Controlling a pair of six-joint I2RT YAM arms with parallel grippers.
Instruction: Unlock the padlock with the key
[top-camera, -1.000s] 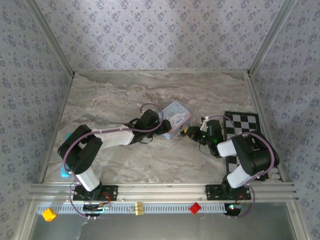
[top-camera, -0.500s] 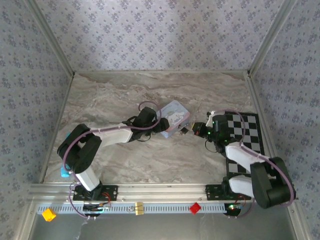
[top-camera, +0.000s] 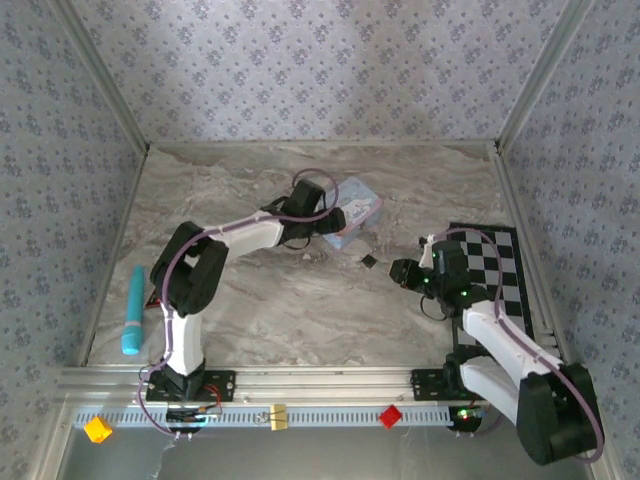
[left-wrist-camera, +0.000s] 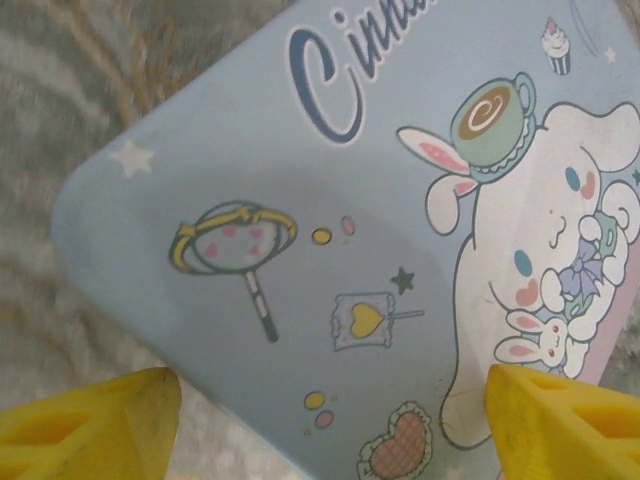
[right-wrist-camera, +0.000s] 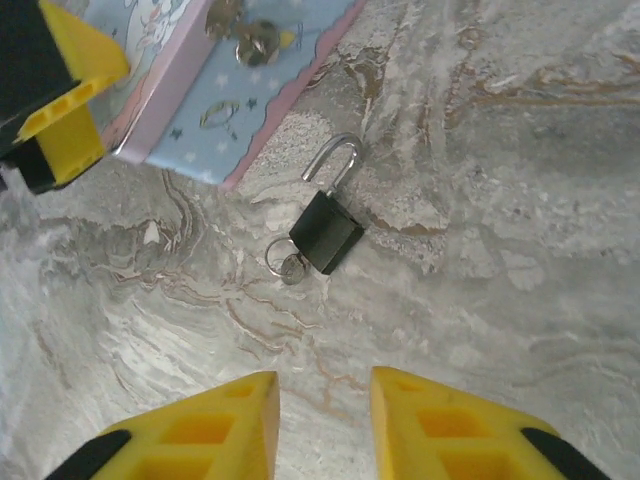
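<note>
Black padlock (right-wrist-camera: 326, 232) on marble table (right-wrist-camera: 500, 250), shackle raised, key (right-wrist-camera: 284, 264) in its base; blue tin (right-wrist-camera: 215, 80) beside; yellow fingers (right-wrist-camera: 200, 432) apart, empty.

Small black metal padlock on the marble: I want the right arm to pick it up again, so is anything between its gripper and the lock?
Nothing visible. The small black metal padlock lies ahead of the right gripper, bare marble tabletop between them.

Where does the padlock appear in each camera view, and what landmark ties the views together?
Top external: the padlock is a small dark speck on the marble, just below the pale blue tin and left of the right pincer.
Left wrist: the padlock is not in this picture; the tin's printed lid lies between the yellow fingers.
Right wrist: the padlock lies near centre, its key at its base.
Shared landmark: the pale blue tin.
</note>
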